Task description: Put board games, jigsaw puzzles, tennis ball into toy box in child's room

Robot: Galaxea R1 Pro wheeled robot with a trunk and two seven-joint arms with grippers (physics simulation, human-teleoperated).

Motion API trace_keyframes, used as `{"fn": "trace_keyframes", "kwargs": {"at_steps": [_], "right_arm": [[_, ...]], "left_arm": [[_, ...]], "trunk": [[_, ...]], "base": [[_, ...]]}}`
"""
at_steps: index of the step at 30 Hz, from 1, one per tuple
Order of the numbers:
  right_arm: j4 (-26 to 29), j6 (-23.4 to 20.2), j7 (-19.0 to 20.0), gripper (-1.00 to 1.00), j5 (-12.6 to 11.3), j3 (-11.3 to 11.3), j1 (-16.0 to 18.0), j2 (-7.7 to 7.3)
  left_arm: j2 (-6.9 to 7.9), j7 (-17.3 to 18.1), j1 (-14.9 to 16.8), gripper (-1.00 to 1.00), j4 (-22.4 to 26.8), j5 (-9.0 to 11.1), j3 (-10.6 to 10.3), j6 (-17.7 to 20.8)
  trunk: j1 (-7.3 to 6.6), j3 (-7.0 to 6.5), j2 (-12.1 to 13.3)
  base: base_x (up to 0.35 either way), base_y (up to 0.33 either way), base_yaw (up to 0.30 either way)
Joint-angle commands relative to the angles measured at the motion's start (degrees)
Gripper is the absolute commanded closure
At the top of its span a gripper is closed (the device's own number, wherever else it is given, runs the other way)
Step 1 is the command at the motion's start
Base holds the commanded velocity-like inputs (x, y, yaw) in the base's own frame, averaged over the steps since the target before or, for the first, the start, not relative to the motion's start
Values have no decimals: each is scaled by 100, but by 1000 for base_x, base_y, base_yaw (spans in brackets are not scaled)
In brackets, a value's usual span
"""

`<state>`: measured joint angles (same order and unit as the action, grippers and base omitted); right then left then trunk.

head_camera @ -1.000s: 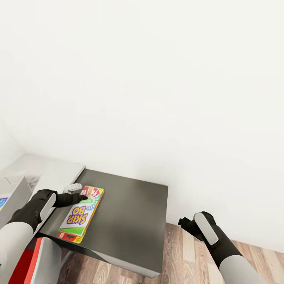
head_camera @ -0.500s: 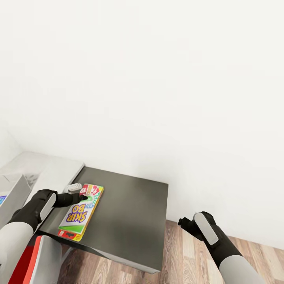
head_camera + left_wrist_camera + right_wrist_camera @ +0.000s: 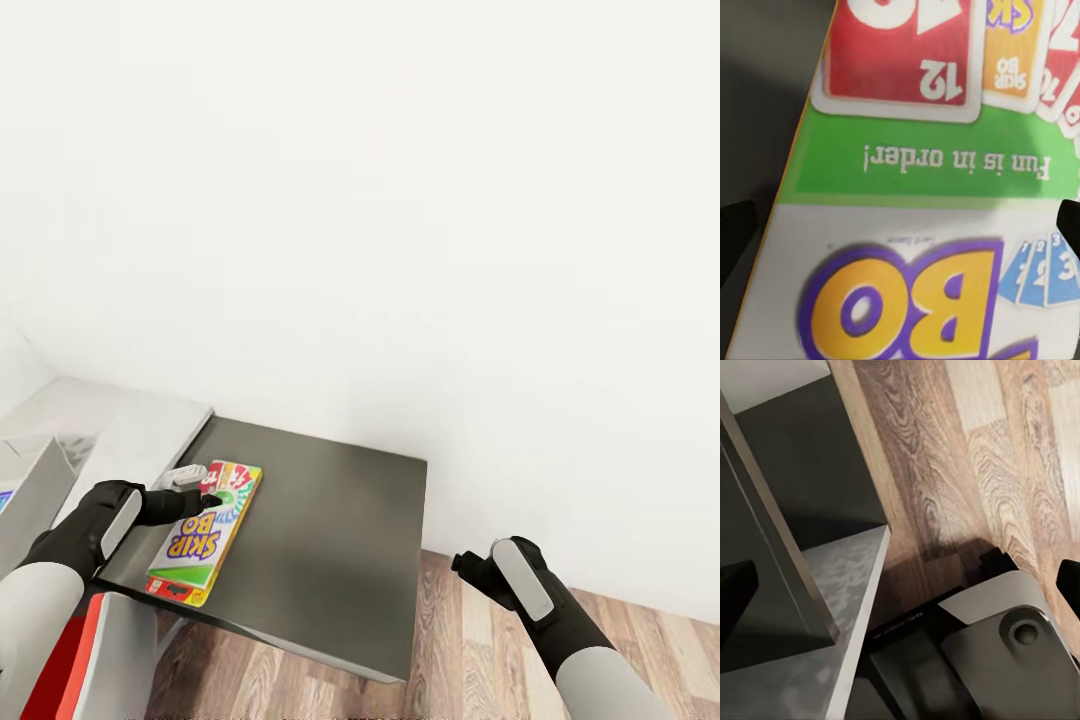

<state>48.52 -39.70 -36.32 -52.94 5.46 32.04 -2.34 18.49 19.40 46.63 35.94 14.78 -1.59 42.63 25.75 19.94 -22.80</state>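
Since a second ago the view had shifted slightly; the flat glossy SKIP-BO box (image 3: 205, 532) lay at the left edge of the dark-grey wing (image 3: 330, 540). Left gripper (image 3: 205, 498) hung spread over its far end. Right gripper (image 3: 462, 563) stood spread above plank floor (image 3: 470, 650), at 4 o'clock.

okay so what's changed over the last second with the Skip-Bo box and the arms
Mostly the camera: the whole head view drifted, so the dark-grey desk wing sits a little higher. The left gripper stays over the SKIP-BO box's far end, fingers straddling it. The box still lies flat. The right gripper stays over the floor.
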Motion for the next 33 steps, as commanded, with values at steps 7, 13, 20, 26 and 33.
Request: {"fn": "trace_keyframes", "kwargs": {"at_steps": [7, 13, 20, 26, 33], "right_arm": [[8, -3, -59, -100, -59, 30, 4, -4], [8, -3, -59, -100, -59, 32, 4, -3], [8, -3, -59, -100, -59, 33, 4, -3], [8, -3, -59, -100, -59, 32, 4, -3], [8, -3, -59, -100, -59, 31, 4, -3]], "left_arm": [[5, -6, 4, -100, 8, 25, -16, 26], [5, -7, 4, -100, 8, 25, -16, 26], [5, -7, 4, -100, 4, 25, -16, 26], [5, -3, 4, -100, 7, 25, -16, 26], [5, 1, 4, -100, 7, 25, -16, 26]], "trunk": [[3, 76, -11], [3, 109, -11], [3, 113, -11], [3, 114, -11], [3, 114, -11]], "base": [[0, 0, 0], [-9, 0, 0], [-18, 0, 0], [-1, -132, 0], [0, -78, 0]]}}
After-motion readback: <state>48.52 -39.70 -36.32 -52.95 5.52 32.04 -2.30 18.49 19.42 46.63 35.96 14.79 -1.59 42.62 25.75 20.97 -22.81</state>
